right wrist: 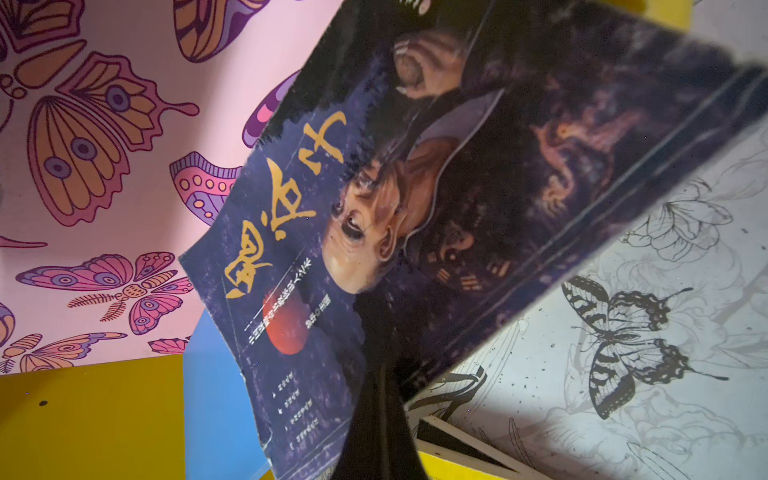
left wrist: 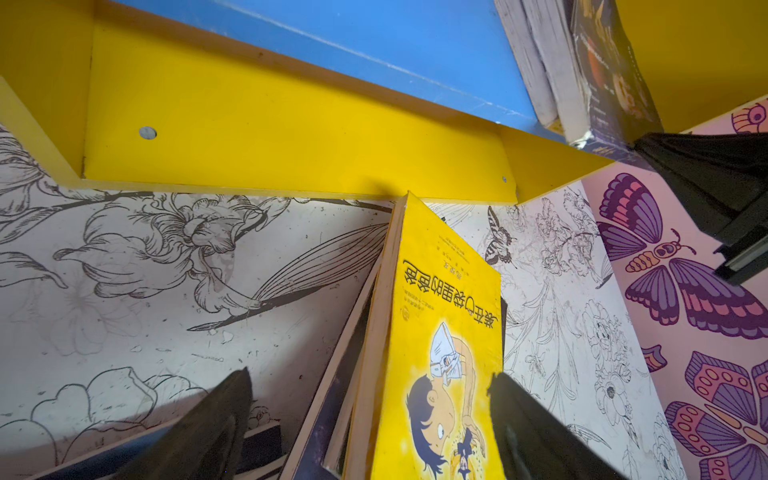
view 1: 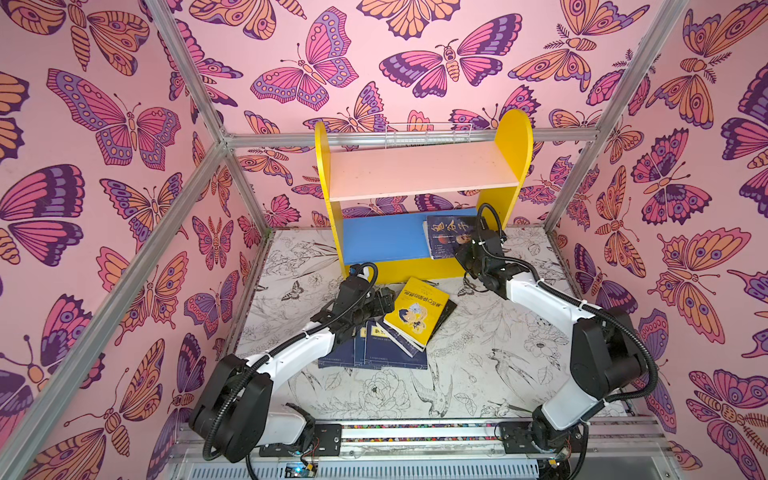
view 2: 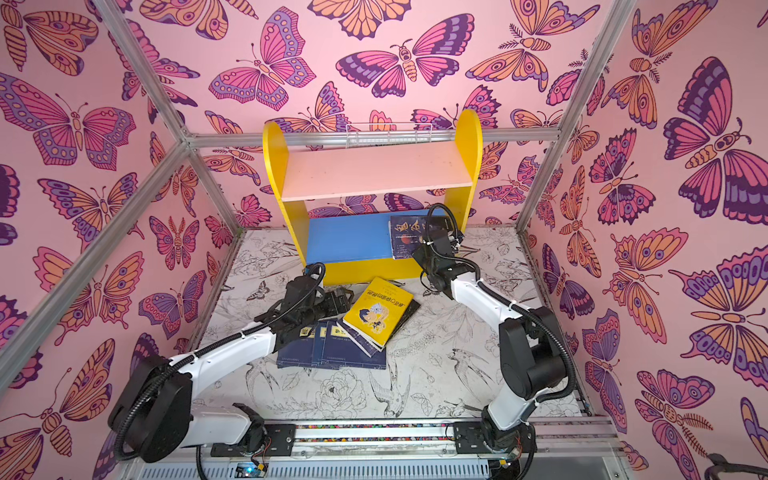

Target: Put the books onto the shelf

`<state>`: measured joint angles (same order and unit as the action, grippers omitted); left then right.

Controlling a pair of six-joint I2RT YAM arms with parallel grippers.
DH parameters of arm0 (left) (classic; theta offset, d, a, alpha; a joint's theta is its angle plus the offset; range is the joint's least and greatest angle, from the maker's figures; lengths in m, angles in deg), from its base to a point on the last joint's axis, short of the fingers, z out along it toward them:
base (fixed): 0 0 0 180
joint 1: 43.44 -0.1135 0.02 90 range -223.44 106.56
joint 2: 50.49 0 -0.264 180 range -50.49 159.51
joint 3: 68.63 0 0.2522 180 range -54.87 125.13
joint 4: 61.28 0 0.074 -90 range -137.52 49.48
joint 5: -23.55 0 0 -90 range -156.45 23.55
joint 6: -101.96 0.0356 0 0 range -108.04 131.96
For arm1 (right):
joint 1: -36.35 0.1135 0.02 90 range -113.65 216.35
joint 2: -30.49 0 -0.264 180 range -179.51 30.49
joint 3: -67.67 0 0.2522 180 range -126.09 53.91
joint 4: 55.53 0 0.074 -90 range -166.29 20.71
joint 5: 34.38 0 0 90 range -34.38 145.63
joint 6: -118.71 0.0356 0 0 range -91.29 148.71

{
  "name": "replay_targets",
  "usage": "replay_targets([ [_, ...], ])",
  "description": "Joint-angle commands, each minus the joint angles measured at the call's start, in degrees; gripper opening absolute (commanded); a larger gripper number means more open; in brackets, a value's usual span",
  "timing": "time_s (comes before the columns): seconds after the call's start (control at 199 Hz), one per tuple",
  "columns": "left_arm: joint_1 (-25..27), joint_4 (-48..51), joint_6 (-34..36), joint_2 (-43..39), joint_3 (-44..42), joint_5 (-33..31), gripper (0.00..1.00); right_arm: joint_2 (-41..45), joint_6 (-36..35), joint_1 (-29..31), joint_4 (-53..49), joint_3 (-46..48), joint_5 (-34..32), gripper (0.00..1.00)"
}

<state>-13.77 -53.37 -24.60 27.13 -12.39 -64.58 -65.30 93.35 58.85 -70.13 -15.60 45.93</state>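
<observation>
- Parks the left gripper (view 1: 384,300) low at the far end of the loose heap, fingers (left wrist: 208,428) spread wide and gripping nothing. Frames the yellow book between them in the left wrist view, probably lined up to straddle its edge for the next pick. Cannot tell whether they touch it.
- Leaves the yellow book (view 1: 417,309) uppermost on the heap, tilted, with its far corner just beside the base strip (view 1: 407,268). Looks the easiest one to take, since nothing lies on it.
- Leaves the navy books (view 1: 386,353) fanned flat on the table (view 1: 478,374) underneath, overlapping one another. Calls for clearing the top layer before any of these can come up cleanly.
- Faces the shelf (view 1: 515,137) at the back of the table, with the pink upper board (view 1: 419,170) bare and the blue lower board (view 1: 382,241) bare at its left and middle. Fills from the right end, likely so that each book leans on the side wall or on a neighbour.
- Stands the dark book (view 1: 446,235) tilted on the right end of the blue board, outermost beside the shelved books (left wrist: 528,62) whose pale page edges show.
- Clamps the right gripper (view 1: 463,249) shut on the near lower corner of the dark book, as far as the wrist views show. Pinches at the edge presumably to steady a thin book that cannot stand alone.
- Puts the task at an early stage, with only a few books shelved and most on the table.
</observation>
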Motion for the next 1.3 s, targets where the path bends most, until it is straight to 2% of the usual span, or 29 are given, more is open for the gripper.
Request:
replay_targets([
  [0.0,0.21,0.66,-0.11,0.42,-0.21,-0.90,0.91,-1.06,0.08,-0.18,-1.44,-2.18,1.01,0.00],
  [0.186,0.20,0.84,0.33,0.60,-0.06,-0.91,0.91,-1.55,1.75,-0.70,-0.65,-1.67,3.14,0.00],
  [0.562,0.30,0.83,0.08,1.71,0.14,-0.57,0.91,7.18,1.42,-0.62,-1.62,6.22,3.57,0.00],
  [0.783,0.52,0.79,-0.06,1.92,0.22,-0.88,0.91,3.37,3.34,-0.63,0.06,5.41,5.40,0.00],
  [1.3,0.92,1.36,0.41,1.67,0.46,-1.43,0.91,-2.87,2.47,-2.04,-0.72,-1.88,5.60,0.00],
])
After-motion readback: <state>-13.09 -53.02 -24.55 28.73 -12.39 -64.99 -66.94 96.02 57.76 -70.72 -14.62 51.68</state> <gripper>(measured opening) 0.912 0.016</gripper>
